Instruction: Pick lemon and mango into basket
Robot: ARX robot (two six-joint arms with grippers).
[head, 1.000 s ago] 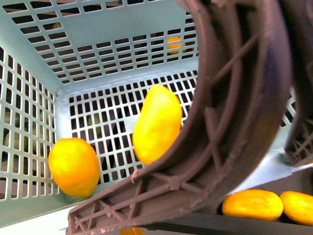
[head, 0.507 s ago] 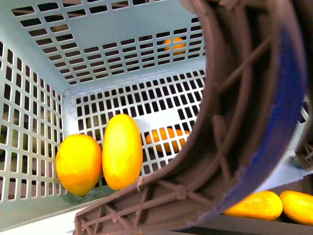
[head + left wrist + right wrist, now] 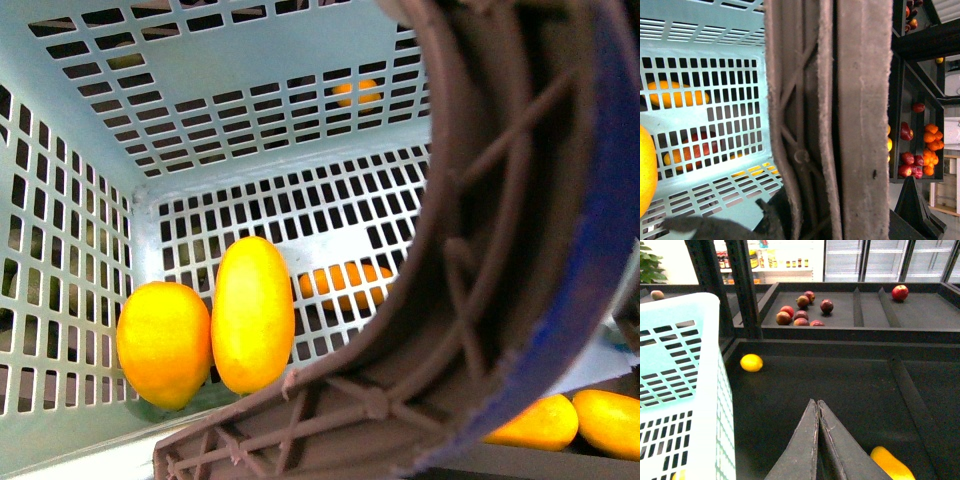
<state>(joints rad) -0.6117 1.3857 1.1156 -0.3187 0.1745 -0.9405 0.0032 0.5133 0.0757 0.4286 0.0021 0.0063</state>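
A shop fills the background: black produce shelves [image 3: 850,390] with low dividers, glass-fronted fridges behind them, and red and dark fruit lying in the far trays. In the front view the basket [image 3: 70,300] takes up most of the frame. The lemon [image 3: 163,343] lies on the basket's slotted floor at lower left, touching the longer mango [image 3: 252,313] just to its right, so both fruits look to be in place. The brown handle [image 3: 500,250] sweeps across the right half of the frame, close to the camera. The main risk appears to be the basket itself. It seems tilted, so a jolt or a swing of the handle could roll the two smooth fruits against the wall or tip them out. The left wrist view is blocked by the same handle. A dark ragged shape at its foot may be the left gripper [image 3: 771,222], but whether it grips anything cannot be told. The right gripper [image 3: 817,405] is clenched on nothing, above the dark shelf beside the basket's outer wall. A careless sweep there might knock the loose yellow fruit [image 3: 751,362] ahead of it, or the orange-yellow one [image 3: 892,465] close by its fingers. Two more yellow fruits [image 3: 605,420] sit outside the basket at the front view's lower right.
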